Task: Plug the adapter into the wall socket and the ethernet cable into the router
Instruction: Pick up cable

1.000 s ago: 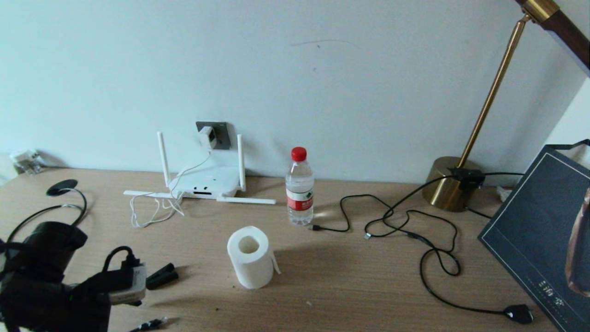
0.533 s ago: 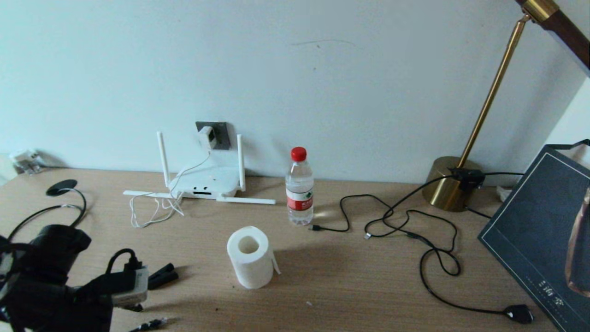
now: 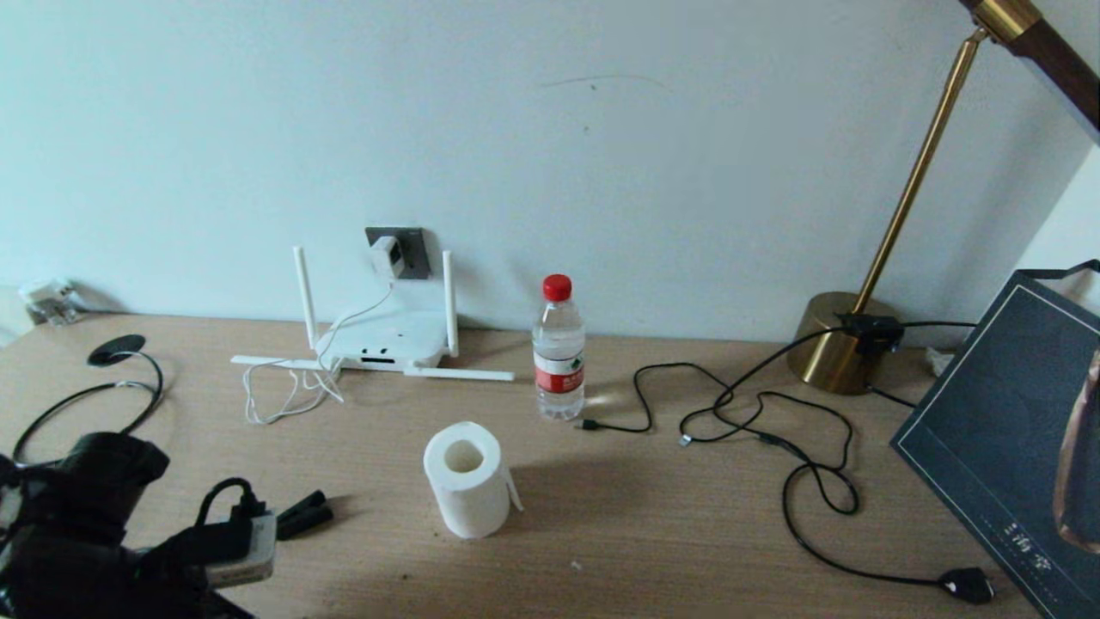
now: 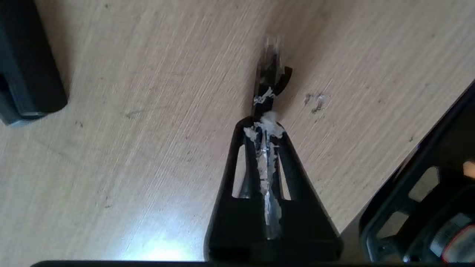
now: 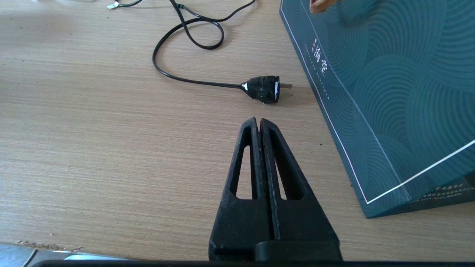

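One plug is done: far left, the left gripper (image 4: pixel 268 92) pinches the ethernet cable (image 4: pixel 272 52) plug low over the desk; next it must reach the router (image 3: pixel 378 340), below the socketed adapter (image 3: pixel 385 256). Right gripper (image 5: pixel 259 124) idles, fingers pressed together.

One router (image 3: pixel 378 340) with four antennas (image 3: pixel 302 295); one adapter (image 3: pixel 386 255); one wall socket (image 3: pixel 411 249); one water bottle (image 3: pixel 559 348); one paper roll (image 3: pixel 467 478); one lamp (image 3: pixel 868 327); one box (image 3: pixel 1005 430).
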Controlling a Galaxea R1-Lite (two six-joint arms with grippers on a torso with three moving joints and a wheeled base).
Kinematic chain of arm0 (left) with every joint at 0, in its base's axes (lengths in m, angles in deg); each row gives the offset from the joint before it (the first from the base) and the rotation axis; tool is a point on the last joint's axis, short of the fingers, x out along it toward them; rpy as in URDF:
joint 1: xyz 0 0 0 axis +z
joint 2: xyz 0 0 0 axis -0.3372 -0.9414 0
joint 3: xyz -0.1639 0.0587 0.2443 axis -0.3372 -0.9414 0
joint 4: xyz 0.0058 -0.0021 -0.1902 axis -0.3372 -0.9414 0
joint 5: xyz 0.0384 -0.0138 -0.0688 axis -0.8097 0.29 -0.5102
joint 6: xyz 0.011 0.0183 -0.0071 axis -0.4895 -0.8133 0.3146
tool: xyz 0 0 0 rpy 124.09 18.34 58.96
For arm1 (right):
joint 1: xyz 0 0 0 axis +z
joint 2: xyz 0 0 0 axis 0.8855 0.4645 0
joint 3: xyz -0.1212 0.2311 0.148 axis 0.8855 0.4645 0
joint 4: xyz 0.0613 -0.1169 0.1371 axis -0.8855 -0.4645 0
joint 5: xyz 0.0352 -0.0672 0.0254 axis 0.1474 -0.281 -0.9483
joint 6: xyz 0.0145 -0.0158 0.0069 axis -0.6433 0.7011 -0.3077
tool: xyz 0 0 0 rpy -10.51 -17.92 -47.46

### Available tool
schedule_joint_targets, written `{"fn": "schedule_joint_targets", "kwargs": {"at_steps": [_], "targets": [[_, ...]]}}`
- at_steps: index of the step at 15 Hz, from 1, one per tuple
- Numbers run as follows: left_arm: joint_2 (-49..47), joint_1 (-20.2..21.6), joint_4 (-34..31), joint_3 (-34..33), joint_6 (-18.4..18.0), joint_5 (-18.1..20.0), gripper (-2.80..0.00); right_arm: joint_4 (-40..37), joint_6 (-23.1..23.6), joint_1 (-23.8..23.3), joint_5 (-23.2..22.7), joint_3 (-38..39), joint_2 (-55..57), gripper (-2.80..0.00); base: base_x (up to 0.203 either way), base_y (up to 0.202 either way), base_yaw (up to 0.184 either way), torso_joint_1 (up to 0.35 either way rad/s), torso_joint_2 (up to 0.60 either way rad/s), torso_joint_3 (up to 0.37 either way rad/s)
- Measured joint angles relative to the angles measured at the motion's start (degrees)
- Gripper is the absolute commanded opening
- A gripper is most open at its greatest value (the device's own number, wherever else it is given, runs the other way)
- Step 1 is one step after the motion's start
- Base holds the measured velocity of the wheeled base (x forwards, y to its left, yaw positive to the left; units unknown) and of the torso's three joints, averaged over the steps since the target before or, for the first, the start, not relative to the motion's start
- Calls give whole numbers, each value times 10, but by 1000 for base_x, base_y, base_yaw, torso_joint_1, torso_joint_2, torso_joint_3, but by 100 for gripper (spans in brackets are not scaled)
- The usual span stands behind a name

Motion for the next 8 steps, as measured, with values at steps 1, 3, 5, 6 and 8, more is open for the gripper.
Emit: {"fn": "schedule_joint_targets", "kwargs": {"at_steps": [1, 3, 5, 6, 8], "targets": [[1, 0, 16, -9, 0, 1, -280, 0, 0, 0, 0, 0, 0, -280, 0, 0, 0, 0, 0, 0], [2, 0, 52, -25, -4, 6, -280, 0, 0, 0, 0, 0, 0, -280, 0, 0, 0, 0, 0, 0], [9, -1, 65, -27, -26, 29, -280, 0, 0, 0, 0, 0, 0, -280, 0, 0, 0, 0, 0, 0], [21, -2, 62, -19, -36, 47, -280, 0, 0, 0, 0, 0, 0, -280, 0, 0, 0, 0, 0, 0], [58, -10, 32, 23, -41, 81, -280, 0, 0, 0, 0, 0, 0, -280, 0, 0, 0, 0, 0, 0]]}}
